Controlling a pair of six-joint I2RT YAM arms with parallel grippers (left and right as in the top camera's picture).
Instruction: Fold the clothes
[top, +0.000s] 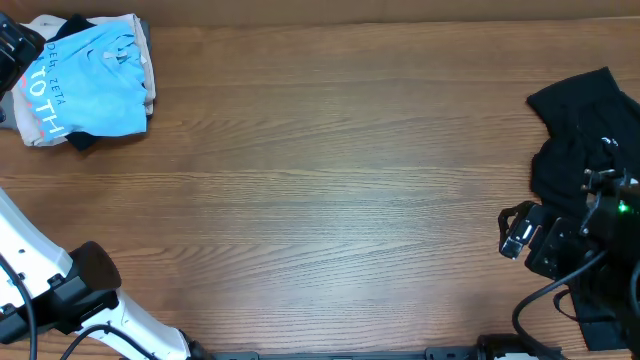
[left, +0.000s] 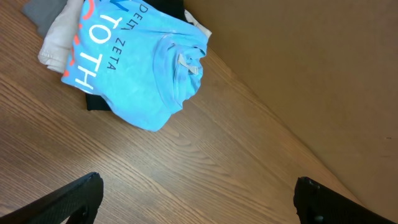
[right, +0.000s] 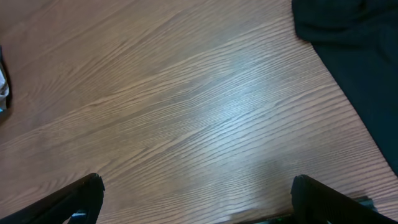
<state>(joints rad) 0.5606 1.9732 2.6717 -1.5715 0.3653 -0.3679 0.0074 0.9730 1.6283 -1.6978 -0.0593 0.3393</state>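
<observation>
Empty left gripper (left: 196, 193) and right gripper (right: 196, 190) in front, shirt at the far upper left.

Both grippers are spread wide and hold nothing above the brown wood-grain table (right: 205, 112). Beyond, in the upper left of the left wrist view, the light blue short-sleeved T-shirt with white lettering (left: 137, 68) lies loosely bundled on a beige cloth (left: 56, 43). It is probably soft, light and limp, so pinch a free edge. The collar points right and the lettering left, so the long axis runs roughly across the frame.
</observation>
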